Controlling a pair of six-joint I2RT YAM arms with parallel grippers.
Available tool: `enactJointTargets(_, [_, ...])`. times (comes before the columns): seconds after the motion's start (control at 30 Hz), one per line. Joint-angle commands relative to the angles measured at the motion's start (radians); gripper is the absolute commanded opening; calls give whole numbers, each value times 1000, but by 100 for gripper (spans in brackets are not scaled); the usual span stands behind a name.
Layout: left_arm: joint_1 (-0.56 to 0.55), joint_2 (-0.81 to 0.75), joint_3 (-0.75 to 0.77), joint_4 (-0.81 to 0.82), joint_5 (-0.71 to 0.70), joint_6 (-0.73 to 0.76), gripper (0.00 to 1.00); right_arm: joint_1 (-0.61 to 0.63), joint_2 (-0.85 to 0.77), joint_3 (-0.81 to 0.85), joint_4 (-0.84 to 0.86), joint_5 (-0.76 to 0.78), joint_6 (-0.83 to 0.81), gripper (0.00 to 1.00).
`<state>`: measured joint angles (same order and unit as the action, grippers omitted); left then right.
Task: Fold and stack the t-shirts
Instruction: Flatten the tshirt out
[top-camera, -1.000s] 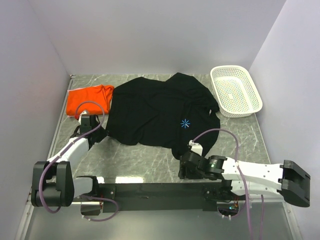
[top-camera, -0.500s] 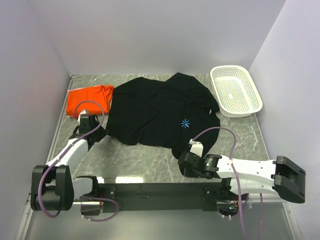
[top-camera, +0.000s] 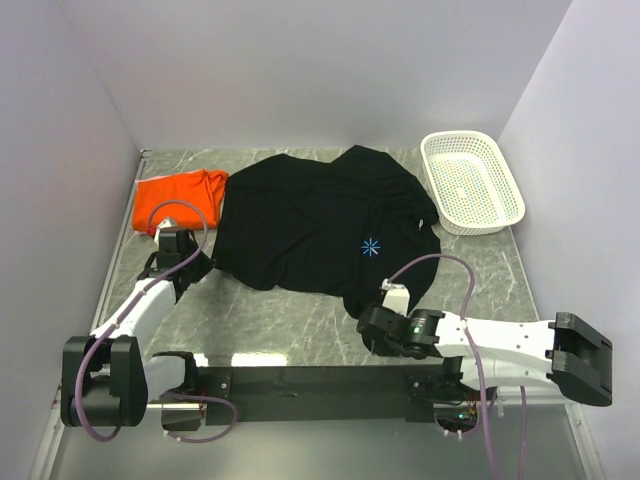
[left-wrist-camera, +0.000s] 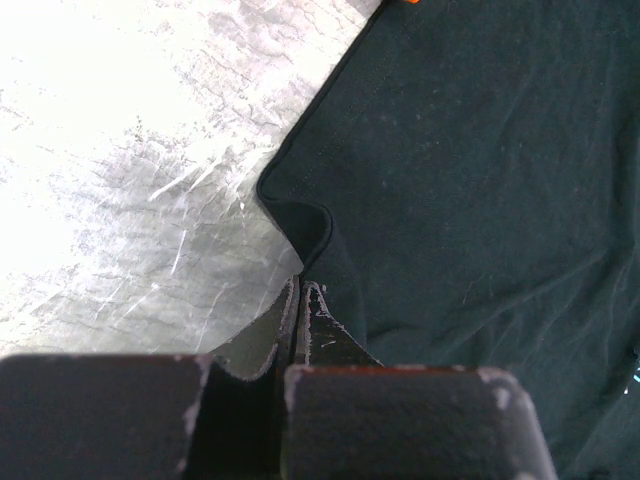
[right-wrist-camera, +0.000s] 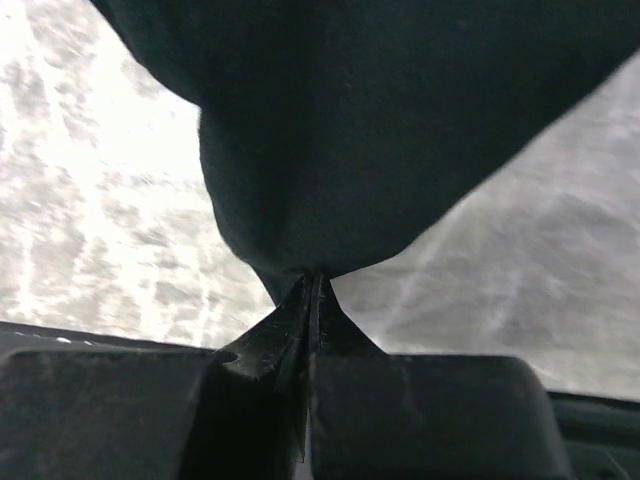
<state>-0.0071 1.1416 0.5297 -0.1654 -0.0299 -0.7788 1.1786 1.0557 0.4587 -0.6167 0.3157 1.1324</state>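
You're looking at a grey marbled table (top-camera: 285, 318) walled in pale lilac. The black t-shirt (top-camera: 320, 225) sprawls across the middle, its starburst mark (top-camera: 371, 247) just right of centre. The white mesh basket (top-camera: 455, 136) sits at 2 o'clock, well apart from the orange t-shirt (top-camera: 175, 198) – that one lies at 10 o'clock, touching the black shirt's left edge. Your left gripper (left-wrist-camera: 303, 292) is pinched tight on the black hem at 8 o'clock; your right gripper (right-wrist-camera: 312, 282) is clamped on its lower corner at 5 o'clock.
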Motion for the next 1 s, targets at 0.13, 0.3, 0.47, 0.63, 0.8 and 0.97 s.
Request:
enactJointTargets(0.13, [6, -26, 15, 14, 8, 13, 1, 81, -106, 124, -282, 146, 118, 0])
enactJointTargets(0.3, [4, -29, 12, 12, 8, 13, 0, 84, -91, 123, -373, 164, 167, 0])
enactJointTargets(0.47, [6, -45, 15, 6, -4, 12, 1, 147, -17, 165, -465, 189, 247, 0])
enactJointTargets(0.63, [6, -40, 15, 7, 7, 13, 1, 176, 81, 213, -483, 226, 262, 0])
enactJointTargets(0.8, [4, -42, 12, 6, 8, 13, 1, 174, 12, 170, -286, 154, 211, 29])
enactJointTargets(0.97, [4, -37, 12, 10, 19, 15, 1, 174, -75, 103, -249, 141, 234, 56])
